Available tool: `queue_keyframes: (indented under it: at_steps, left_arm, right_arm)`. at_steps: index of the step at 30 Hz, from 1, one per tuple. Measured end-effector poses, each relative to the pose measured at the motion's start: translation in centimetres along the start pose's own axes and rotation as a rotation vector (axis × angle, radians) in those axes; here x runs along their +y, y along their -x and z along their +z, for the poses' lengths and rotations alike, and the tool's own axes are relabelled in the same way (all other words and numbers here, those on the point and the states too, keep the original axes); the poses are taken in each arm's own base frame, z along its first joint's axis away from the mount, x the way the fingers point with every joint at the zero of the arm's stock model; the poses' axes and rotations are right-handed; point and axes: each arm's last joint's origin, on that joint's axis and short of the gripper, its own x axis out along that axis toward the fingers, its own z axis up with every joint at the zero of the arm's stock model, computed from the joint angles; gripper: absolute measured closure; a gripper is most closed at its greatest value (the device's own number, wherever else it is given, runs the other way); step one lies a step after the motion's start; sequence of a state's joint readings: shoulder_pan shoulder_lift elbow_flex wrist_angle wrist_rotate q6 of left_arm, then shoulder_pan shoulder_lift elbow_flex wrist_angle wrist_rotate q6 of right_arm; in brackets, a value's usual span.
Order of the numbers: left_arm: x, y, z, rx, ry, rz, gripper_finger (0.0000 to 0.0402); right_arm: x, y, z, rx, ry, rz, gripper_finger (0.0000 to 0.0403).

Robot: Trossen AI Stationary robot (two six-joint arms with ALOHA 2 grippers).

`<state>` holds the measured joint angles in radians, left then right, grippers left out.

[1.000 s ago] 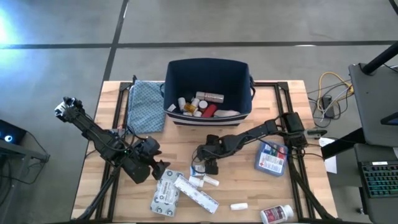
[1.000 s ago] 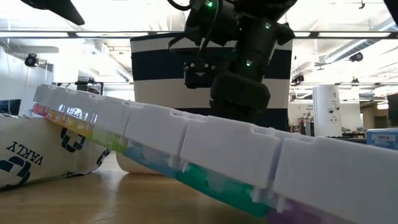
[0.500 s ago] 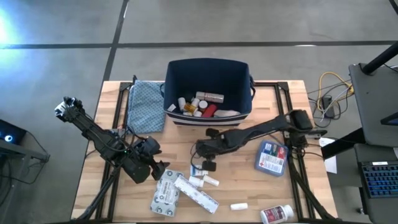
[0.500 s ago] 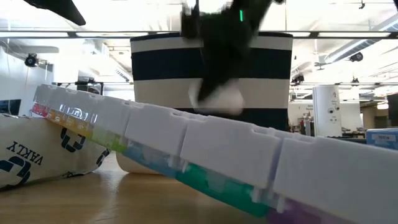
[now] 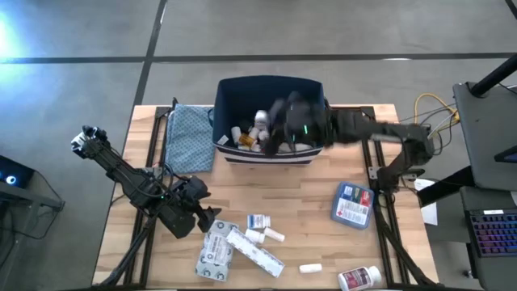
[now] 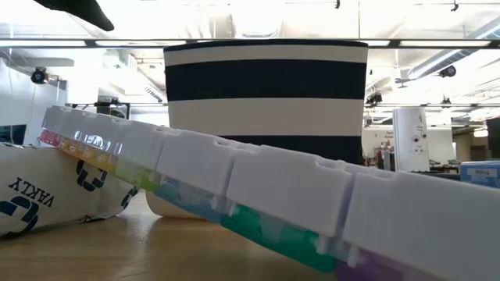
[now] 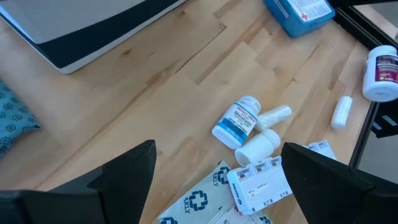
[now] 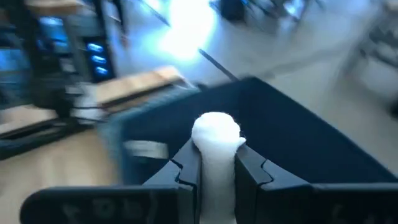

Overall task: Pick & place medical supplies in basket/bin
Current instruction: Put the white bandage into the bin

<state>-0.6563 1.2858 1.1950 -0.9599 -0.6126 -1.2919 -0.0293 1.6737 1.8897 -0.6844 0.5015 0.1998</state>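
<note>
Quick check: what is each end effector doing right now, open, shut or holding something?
Left end effector: open, empty, above the table.
Right end effector: shut on a small white gauze roll, over the navy bin.

Background stuff around the wooden table [image 5: 242, 190]

There's a folded teal patterned cloth [image 5: 190, 137] lying flat near the table's far left corner, a tangle of yellow and orange cables [image 5: 432, 113] on the floor off the right side, and a keyboard [image 5: 493, 234] on a desk further right.
</note>
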Motion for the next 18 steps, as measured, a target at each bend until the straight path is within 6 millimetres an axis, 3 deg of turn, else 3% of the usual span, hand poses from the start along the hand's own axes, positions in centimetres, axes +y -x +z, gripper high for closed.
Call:
queue_keyframes:
  at_steps: [3,8,13,18]
  left_arm:
    - [-0.1,0.0,0.1,-0.016,0.009,-0.009,0.0078]
    - [-0.2,0.0,0.2,-0.03,0.022,-0.015,0.0078]
    - [-0.2,0.0,0.2,-0.03,0.056,-0.015,0.0078]
    - [-0.2,0.0,0.2,-0.054,0.101,-0.011,0.0078]
  right_arm:
    - [-3.9,-2.4,0.1,0.12,-0.05,-0.057,0.036]
    - [-8.0,-7.2,-2.6,0.405,-0.029,-0.108,0.035]
    - [-8.2,-9.0,-3.9,0.484,0.045,-0.095,0.0317]
    - [-7.8,-9.7,-4.4,0.506,0.126,-0.069,0.0244]
